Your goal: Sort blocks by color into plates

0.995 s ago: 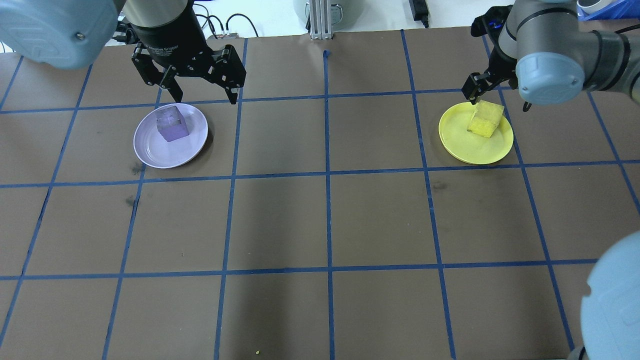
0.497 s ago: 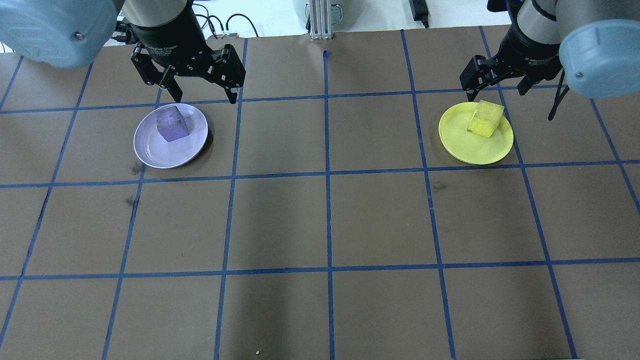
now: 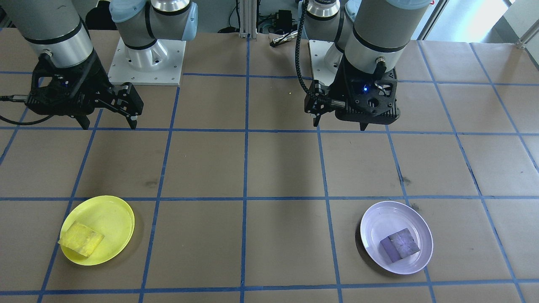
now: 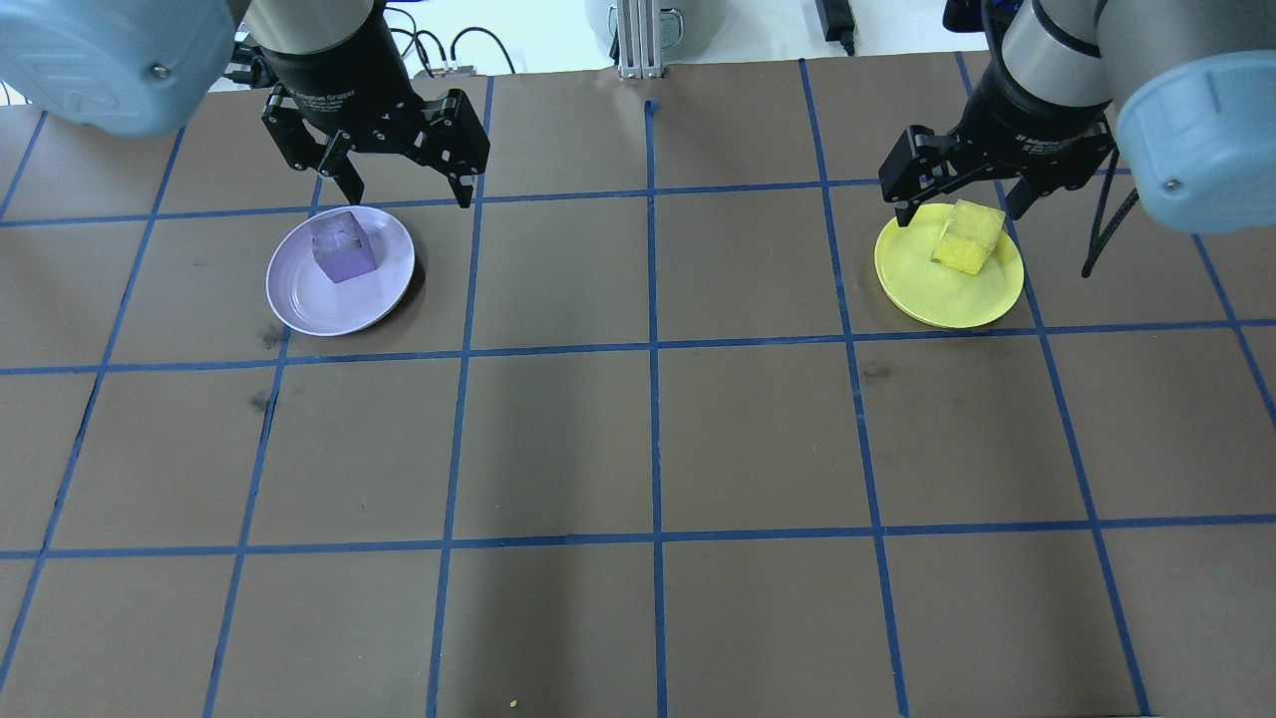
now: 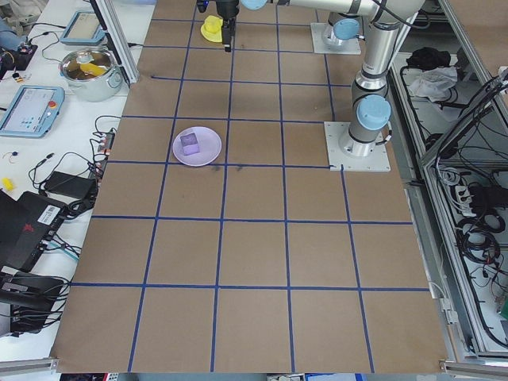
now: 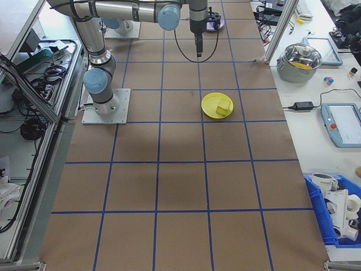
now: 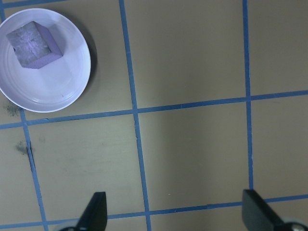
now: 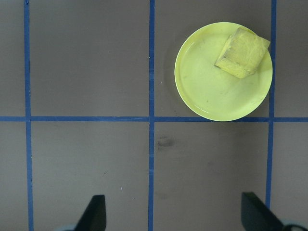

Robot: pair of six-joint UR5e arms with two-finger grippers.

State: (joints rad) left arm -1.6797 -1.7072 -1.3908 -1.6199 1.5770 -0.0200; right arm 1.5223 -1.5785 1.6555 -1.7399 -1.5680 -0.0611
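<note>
The table (image 4: pixel 648 439), brown and marked with a blue tape grid, carries both plates near its far edge from the robot. Judging by how things lie, the sorting looks finished; what is left is for both arms to pull clear toward their bases, with no further grasp called for.

The left tool (image 4: pixel 404 184) hangs above the table just beside the lavender plate (image 4: pixel 304 304), its fingers spread wide and holding nothing. The right tool (image 4: pixel 957 194) hangs high above the table on the robot's side of the yellow plate (image 4: pixel 932 294), also spread wide and empty.

The purple block (image 4: pixel 342 246) sits flat inside the lavender plate, toward one side. The yellow block (image 4: pixel 967 236) lies in the yellow plate at its edge, one corner overhanging the rim, so it looks tilted rather than flat.
</note>
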